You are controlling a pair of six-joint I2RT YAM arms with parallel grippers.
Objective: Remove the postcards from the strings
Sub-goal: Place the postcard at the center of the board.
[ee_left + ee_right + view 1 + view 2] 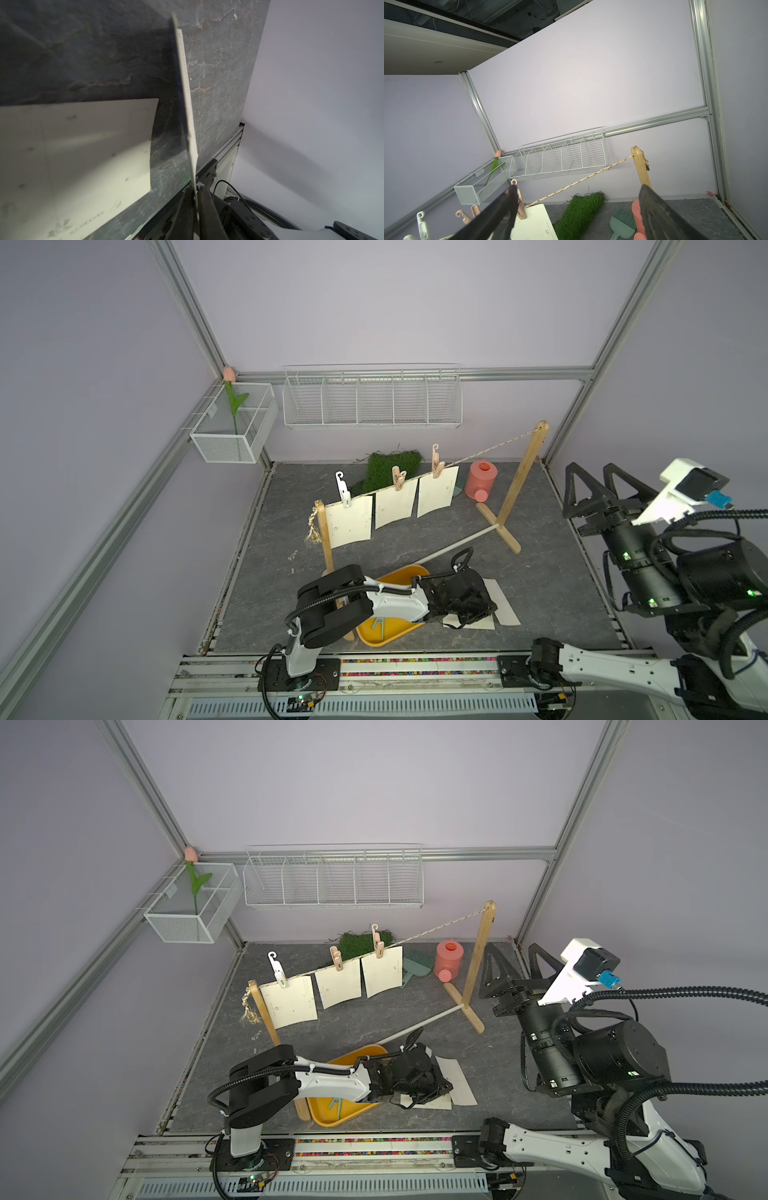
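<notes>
- Left wrist view is showing you the left gripper (pixel 194 193) pinching the held postcard (pixel 185 83) by one edge. The card is standing edge-on over the grey tabletop (pixel 218 83), just beside a loose postcard (pixel 83 155) that is lying flat.
- You are working, as I judge it, in the put-down step. This card is off the string (pixel 490 446) and is waiting to be released next to the loose one beside the yellow tray (pixel 365 635).
- Both top views are showing three cards hanging from the string, so roughly half the job is waiting. They are the tassel-end postcard (pixel 348 524) under the white clothespin (pixel 343 489), the middle postcard (pixel 395 506), and the far-end postcard (pixel 436 495) under a tan clothespin (pixel 436 466).
- Your right gripper (pixel 598 485) is hanging high with its jaws spread wide and nothing between them. It is well apart from the string, out past the tall post (pixel 521 477).
- Next, you are probably looking at parting the left jaws low over the table so the card falls flat instead of sliding off.
- After that, the far-end postcard seems the nearest target for the right arm. That move is calling for a grip on the card's free edge or its pin, and a gentle pull, because the light posts look easy to tip.
</notes>
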